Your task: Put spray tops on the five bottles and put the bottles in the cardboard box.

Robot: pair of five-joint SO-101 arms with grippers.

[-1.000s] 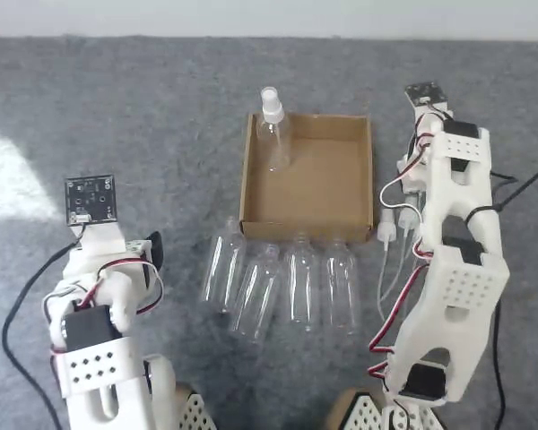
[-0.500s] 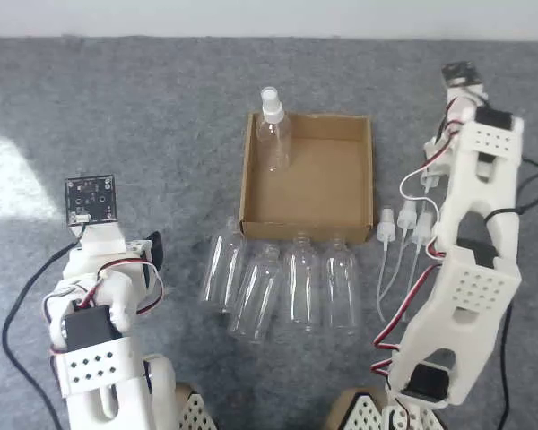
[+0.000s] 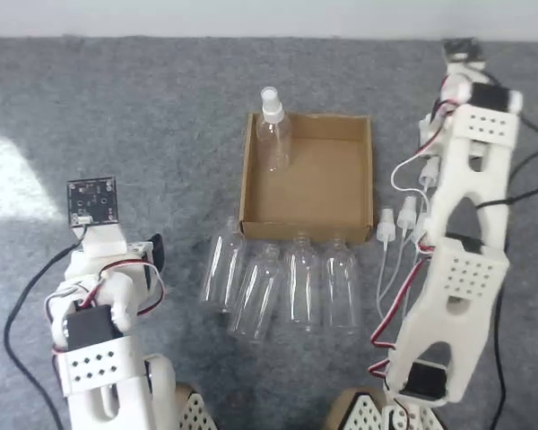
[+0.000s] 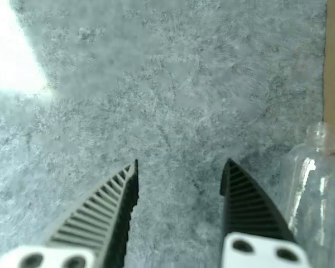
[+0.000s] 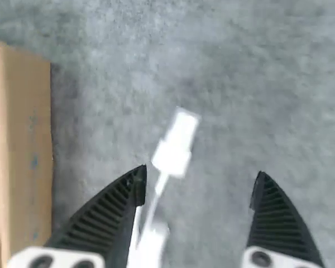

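Four uncapped bottles lie in a row on the carpet just in front of the cardboard box, which holds a fifth bottle, already capped. Loose spray tops lie right of the box. The right gripper gapes wide over one of them; the left gripper gapes wide above carpet.

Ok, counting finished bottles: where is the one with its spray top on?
High view: the capped bottle is inside the cardboard box, at its far left corner, beyond the four uncapped bottles.

Capped bottle in cardboard box; four uncapped bottles, spray tops outside.
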